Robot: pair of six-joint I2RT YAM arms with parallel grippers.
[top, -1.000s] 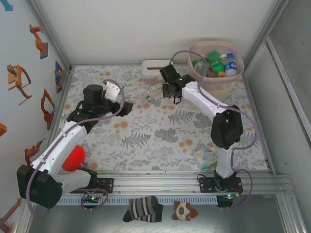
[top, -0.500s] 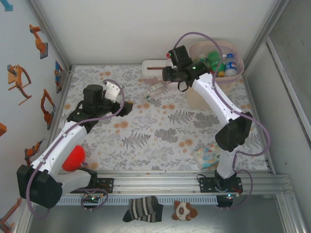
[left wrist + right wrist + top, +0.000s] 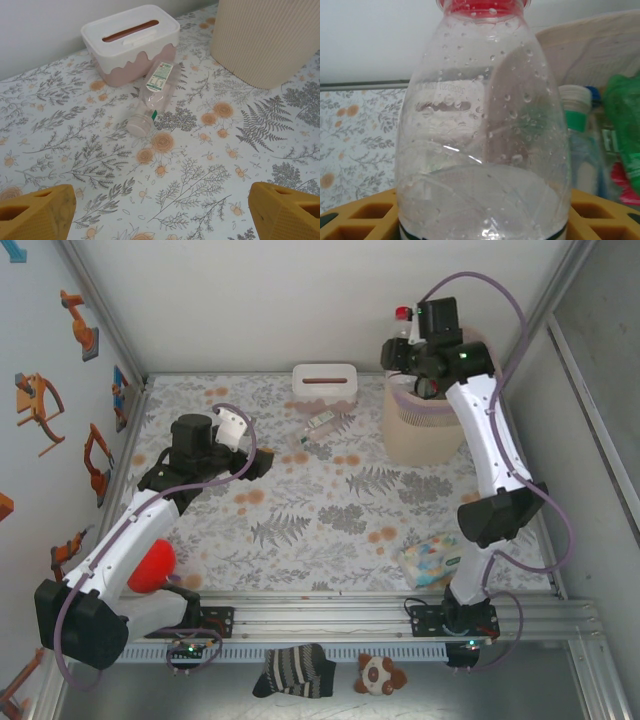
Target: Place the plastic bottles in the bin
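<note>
A red-capped bottle (image 3: 403, 328) is being held upright in the right jaws, clamped on its body, over the rim of the bin (image 3: 420, 440) at one o'clock; release into the opening is being called for next. The left jaws are gaping wide, empty.

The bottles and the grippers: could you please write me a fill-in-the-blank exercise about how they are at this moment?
1. The right gripper holds a clear bottle with a ____ cap.
2. Another bottle lies on its ____ on the table, in front of the tissue box.
3. The left gripper has its jaws ____, with nothing between them.
4. In the right wrist view, more bottles show to the ____ of the held one.

Missing words: red; side; open; right
</note>
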